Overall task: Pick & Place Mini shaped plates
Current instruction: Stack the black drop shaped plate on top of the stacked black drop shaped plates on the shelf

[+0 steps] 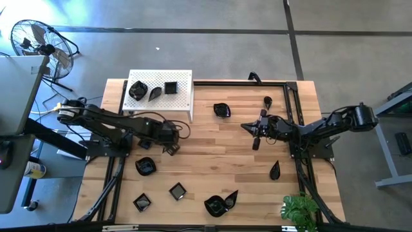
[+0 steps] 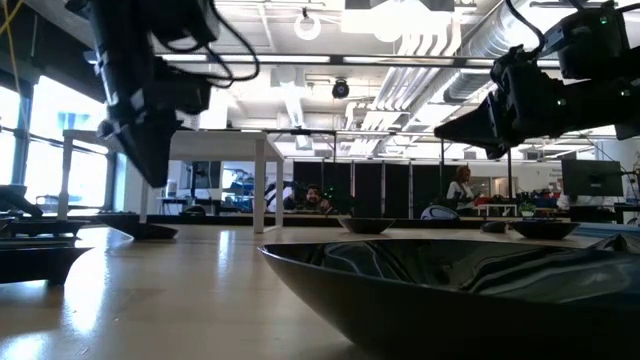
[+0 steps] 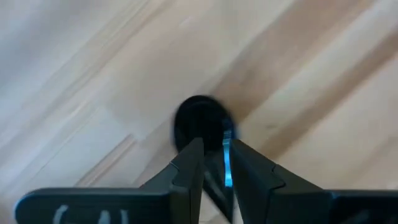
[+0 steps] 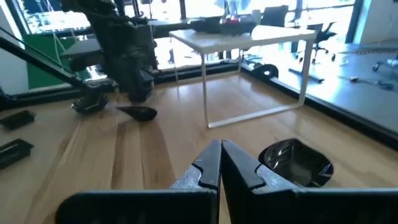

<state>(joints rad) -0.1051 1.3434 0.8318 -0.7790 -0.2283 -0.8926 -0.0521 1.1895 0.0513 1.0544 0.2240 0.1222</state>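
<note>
Small glossy black mini shaped plates are spread over the wooden table (image 1: 212, 154). Three more rest on the white perforated stand (image 1: 183, 98) at the far left. My left gripper (image 1: 170, 149) points steeply down near the stand's front, its fingers a little open. Just under them a small dark round plate (image 3: 198, 118) lies on the wood, also seen as the plate (image 4: 138, 112) in the left wrist view. My right gripper (image 1: 245, 125) hovers level at mid-table, shut and empty, with a wavy plate (image 4: 295, 163) beside it.
Loose plates lie at the near left (image 1: 146, 166), (image 1: 177, 191), (image 1: 142, 202), near middle (image 1: 219, 205) and right (image 1: 275, 170), plus one far right (image 1: 267, 101). A black frame rail (image 1: 293, 109) runs along the right side. A plant (image 1: 299, 209) stands at the near right corner.
</note>
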